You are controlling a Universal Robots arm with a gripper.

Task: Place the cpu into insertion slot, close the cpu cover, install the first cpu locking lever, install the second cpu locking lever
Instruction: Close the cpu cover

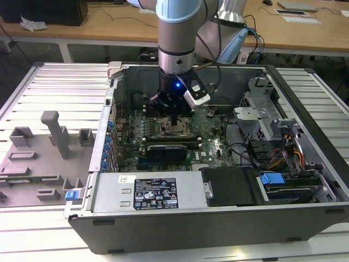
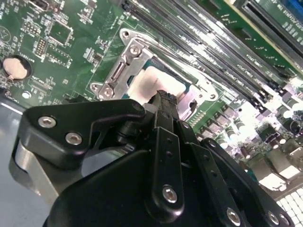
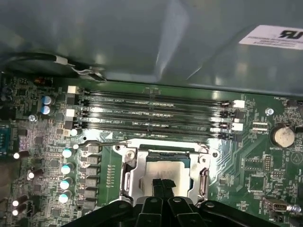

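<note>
Held the claw (image 3: pixel 163 186) pinched narrow and empty right over the chip (image 3: pixel 166 166), lying flat just below the tips, framed by the lowered cover (image 3: pixel 204 178) on the green board (image 3: pixel 246 175).

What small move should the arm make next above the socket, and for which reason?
Probably a short lift straight up. The cpu is already seated, the cpu cover seems to lie flat around it, and the shut fingers stand on or just above the cpu, so they should clear it before going to the wire lever.
</note>
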